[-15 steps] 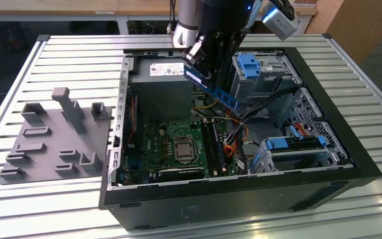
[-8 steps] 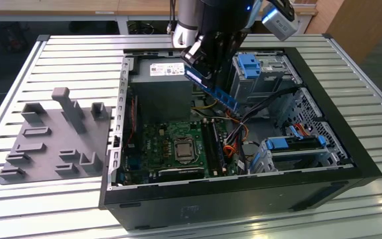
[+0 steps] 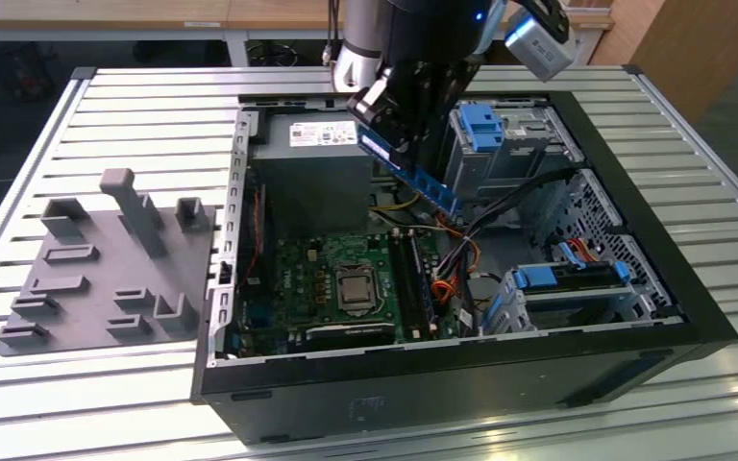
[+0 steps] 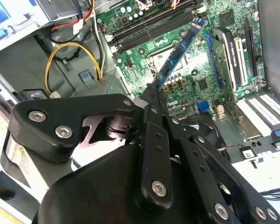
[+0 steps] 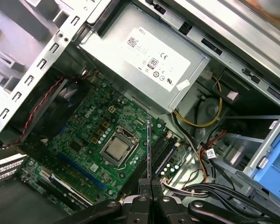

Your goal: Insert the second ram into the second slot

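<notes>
Exterior view: the pincer (image 3: 388,130) is clamped around the middle of the ram (image 3: 423,181), whose long axis slants down toward the motherboard (image 3: 324,288). It hangs over the open case (image 3: 472,370), apart from the slots (image 3: 410,274) below. Count: one ram held, one pincer, several parallel slots.

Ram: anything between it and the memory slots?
Nothing visible. The ram, clamped in the fingers, hangs in open air above the memory slots; the cable bundle lies beside the slots, toward the exterior view's right.
</notes>
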Controlling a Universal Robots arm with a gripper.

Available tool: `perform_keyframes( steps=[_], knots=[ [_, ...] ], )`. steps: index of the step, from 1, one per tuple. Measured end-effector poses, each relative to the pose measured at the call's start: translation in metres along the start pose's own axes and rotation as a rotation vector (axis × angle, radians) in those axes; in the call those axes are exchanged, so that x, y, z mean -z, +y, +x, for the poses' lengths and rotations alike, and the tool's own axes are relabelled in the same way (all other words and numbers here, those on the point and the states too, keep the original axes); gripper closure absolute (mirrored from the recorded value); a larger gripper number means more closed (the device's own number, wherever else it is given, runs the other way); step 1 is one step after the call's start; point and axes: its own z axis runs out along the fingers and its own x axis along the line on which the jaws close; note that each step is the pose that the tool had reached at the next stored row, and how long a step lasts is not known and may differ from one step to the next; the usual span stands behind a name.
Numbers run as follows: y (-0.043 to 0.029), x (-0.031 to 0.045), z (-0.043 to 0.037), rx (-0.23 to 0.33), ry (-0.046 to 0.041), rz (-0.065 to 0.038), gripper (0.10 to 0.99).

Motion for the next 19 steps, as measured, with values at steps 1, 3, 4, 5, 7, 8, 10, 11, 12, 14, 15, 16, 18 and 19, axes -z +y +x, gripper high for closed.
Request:
perform_keyframes(
  steps=[1, 3, 4, 5, 7, 8, 10, 11, 12, 14, 15, 16, 18, 19],
  knots=[
    [0.0, 0.0, 0.0, -0.004, -0.0001, 0.0, 0.969],
    [0.0, 0.0, 0.0, -0.011, -0.0005, 0.0, 0.969],
    [0.0, 0.0, 0.0, -0.014, -0.0005, 0.0, 0.969],
    [0.0, 0.0, 0.0, -0.018, -0.0007, 0.0, 0.969],
    [0.0, 0.0, 0.0, -0.025, -0.001, 0.0, 0.969],
    [0.0, 0.0, 0.0, -0.028, -0.0011, 0.0, 0.969],
    [0.0, 0.0, 0.0, -0.035, -0.0012, 0.0, 0.969],
    [0.0, 0.0, 0.0, -0.038, -0.0013, 0.001, 0.969],
    [0.0, 0.0, 0.0, -0.041, -0.0015, 0.001, 0.969],
    [0.0, 0.0, 0.0, -0.047, -0.0017, 0.001, 0.969],
    [0.0, 0.0, 0.0, -0.05, -0.0019, 0.001, 0.969],
    [0.0, 0.0, 0.0, -0.054, -0.002, 0.001, 0.969],
    [0.0, -0.0001, 0.0, -0.06, -0.0022, 0.001, 0.969],
    [0.0, 0.0, 0.0, -0.063, -0.0023, 0.001, 0.969]
  ],
)
